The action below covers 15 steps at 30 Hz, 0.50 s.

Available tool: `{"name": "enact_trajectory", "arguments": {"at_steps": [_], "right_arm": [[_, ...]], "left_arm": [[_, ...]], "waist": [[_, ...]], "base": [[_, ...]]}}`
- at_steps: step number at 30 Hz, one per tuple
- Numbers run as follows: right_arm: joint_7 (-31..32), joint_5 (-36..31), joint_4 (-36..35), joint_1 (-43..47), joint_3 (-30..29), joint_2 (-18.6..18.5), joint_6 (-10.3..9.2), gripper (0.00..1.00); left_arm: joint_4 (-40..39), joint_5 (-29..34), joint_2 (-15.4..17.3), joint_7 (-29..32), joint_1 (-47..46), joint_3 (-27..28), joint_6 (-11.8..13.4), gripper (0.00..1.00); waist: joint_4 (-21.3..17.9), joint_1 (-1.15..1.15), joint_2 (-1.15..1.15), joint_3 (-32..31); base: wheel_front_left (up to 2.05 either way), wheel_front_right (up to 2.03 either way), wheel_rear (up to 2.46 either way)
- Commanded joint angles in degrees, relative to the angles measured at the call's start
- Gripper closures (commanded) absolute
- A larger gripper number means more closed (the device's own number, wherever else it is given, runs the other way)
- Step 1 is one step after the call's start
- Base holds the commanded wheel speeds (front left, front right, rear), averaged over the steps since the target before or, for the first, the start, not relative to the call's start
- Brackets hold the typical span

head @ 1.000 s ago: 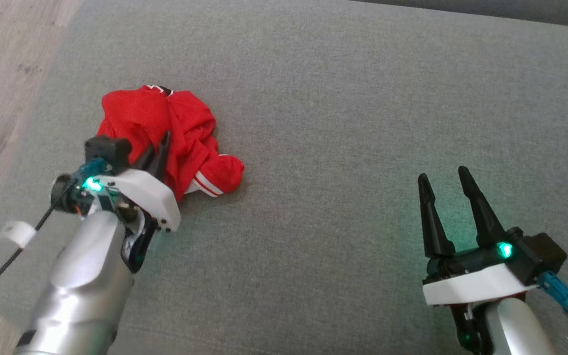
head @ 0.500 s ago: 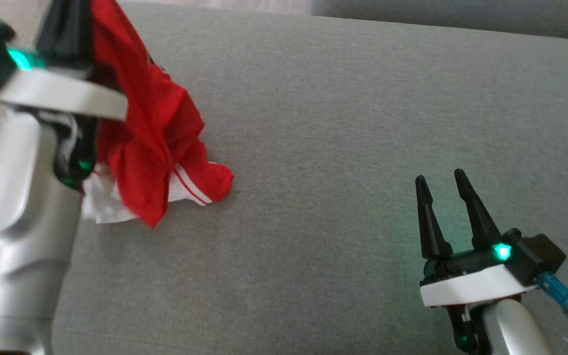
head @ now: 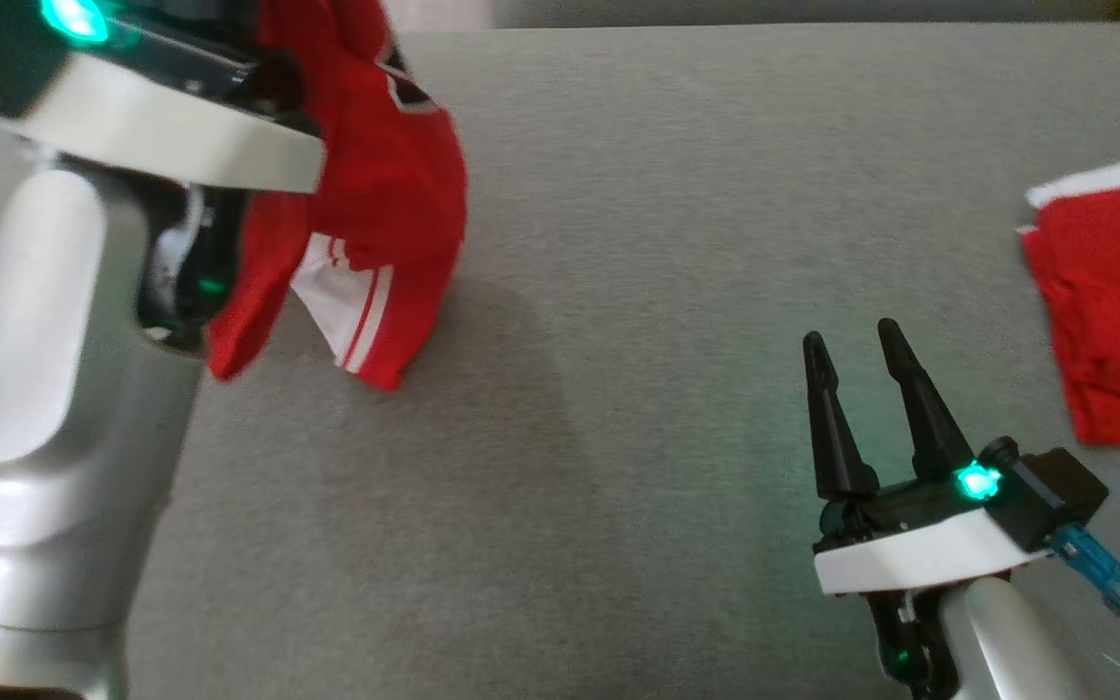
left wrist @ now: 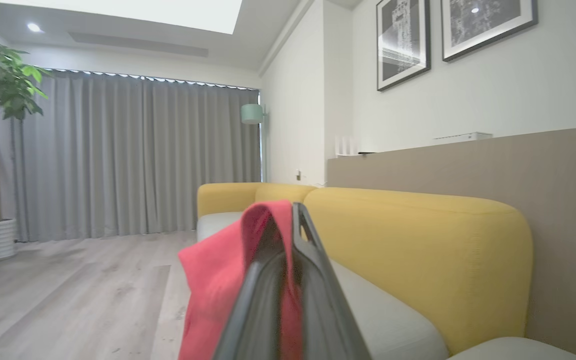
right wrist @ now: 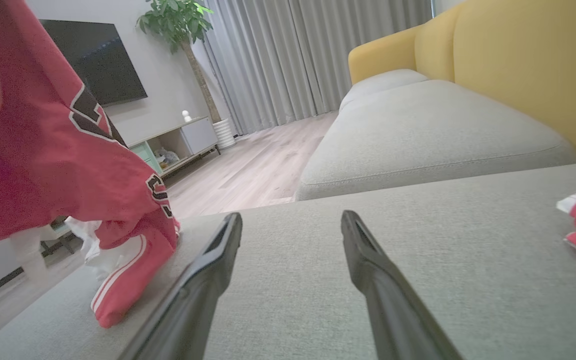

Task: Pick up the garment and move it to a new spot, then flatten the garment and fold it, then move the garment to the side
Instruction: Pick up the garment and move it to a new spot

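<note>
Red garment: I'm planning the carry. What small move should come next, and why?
Probably raise the left pincer a little higher: it is shut on the red garment, whose lower end seems to rest on the grey cushion.

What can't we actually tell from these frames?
1. Left wrist view: how much cloth the left gripper pinches; the red garment runs off the bottom edge.
2. Head view: that gripper's fingertips, behind the garment and cut by the top edge.
3. Right wrist view: the garment's black lettering, creased and cut off, unreadable.
4. Head view: the second red garment, cut by the right edge; full shape unknown.
</note>
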Motion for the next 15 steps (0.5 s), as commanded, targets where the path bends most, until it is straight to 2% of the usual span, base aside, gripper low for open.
{"name": "enact_trajectory", "arguments": {"at_steps": [1,9,15], "right_arm": [[-0.62,0.29,-1.98,-1.81,1.54,-0.22,-0.04,0.00],[-0.62,1.69,-2.19,-1.92,2.86,-0.22,-0.04,0.00],[-0.62,2.39,-2.31,-1.84,3.92,-0.22,-0.04,0.00]], "left_arm": [[-2.16,0.06,1.37,0.15,-3.72,1.76,0.22,1.00],[-0.04,0.73,-1.64,0.52,-5.76,-1.71,0.18,1.00],[3.37,-0.34,-3.74,-0.42,-8.13,-1.51,0.57,1.00]], "waist": [[-2.05,0.00,0.00,0.05],[-8.45,0.00,0.00,-0.36],[-11.85,0.00,0.00,-0.56]], "base": [[0.00,0.00,0.00],[0.00,0.00,0.00],[0.00,0.00,0.00]]}}
